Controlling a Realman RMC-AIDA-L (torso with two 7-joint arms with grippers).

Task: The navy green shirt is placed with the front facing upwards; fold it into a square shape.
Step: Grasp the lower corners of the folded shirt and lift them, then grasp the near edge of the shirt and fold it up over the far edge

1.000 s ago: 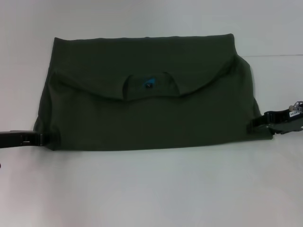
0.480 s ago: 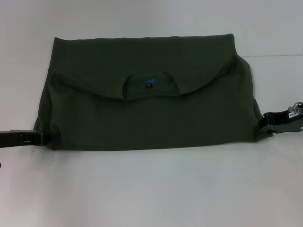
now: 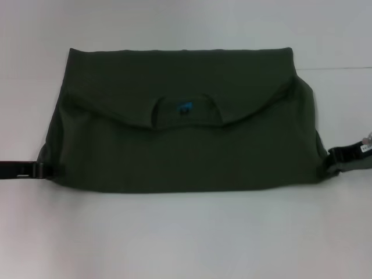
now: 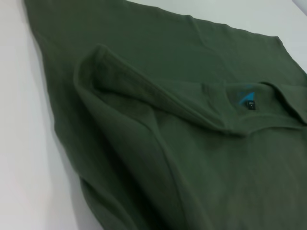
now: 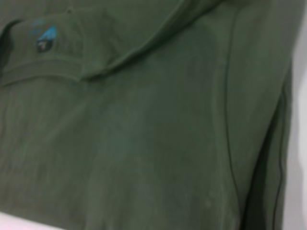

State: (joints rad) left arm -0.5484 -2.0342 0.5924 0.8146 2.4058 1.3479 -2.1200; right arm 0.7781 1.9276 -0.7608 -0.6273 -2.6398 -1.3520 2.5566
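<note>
While the navy green shirt (image 3: 183, 125) lies folded into a wide band across the middle of the white table (image 3: 186, 232), collar and neck label (image 3: 185, 107) upward, both grippers sit at its near corners. Left gripper (image 3: 40, 170) and right gripper (image 3: 332, 157) meet the fabric edge; whether their claws pinch it I cannot tell.

shirt (image 3: 180, 125): lying folded across the middle of the table (image 3: 186, 232)
collar (image 3: 186, 110): sitting mid-shirt — under the folded-down far flap's edge
left gripper (image 3: 42, 170): reaching in at the shirt's near-left corner
right gripper (image 3: 332, 157): sitting at the near-right corner
</note>
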